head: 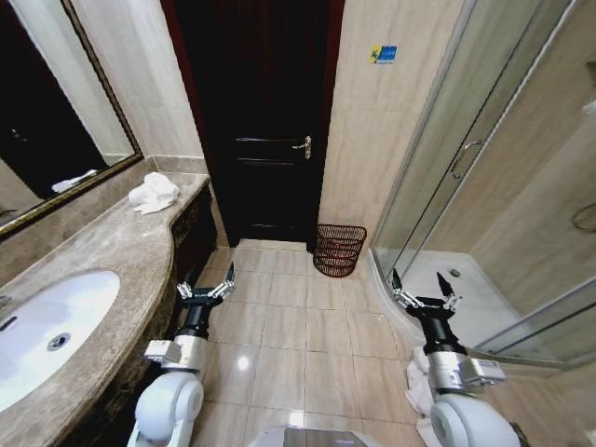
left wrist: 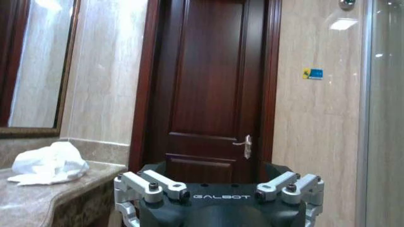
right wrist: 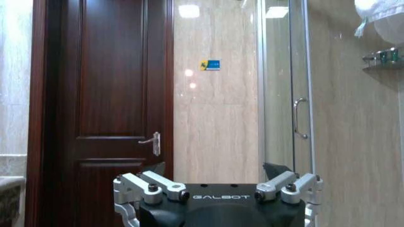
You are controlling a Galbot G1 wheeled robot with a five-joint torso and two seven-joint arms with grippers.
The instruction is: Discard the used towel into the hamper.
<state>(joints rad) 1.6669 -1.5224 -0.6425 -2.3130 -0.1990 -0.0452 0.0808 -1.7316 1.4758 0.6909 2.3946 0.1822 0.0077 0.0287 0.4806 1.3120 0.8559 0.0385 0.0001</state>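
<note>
A tiled bathroom. A marble vanity counter (head: 102,251) with a white sink (head: 51,321) and a framed wall mirror (head: 56,112) runs along the left, a glass shower enclosure (head: 466,177) stands right, and a dark wooden door (head: 265,121) is at the far end.

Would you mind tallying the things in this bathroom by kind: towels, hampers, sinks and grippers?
Towels: 3, the white towel on the counter, one high on the right wall, one on the floor by the right arm.
Hampers: 1, the hamper beside the door.
Sinks: 1, the sink.
Grippers: 2, left gripper, right gripper, both open.
Total: 7.
</note>
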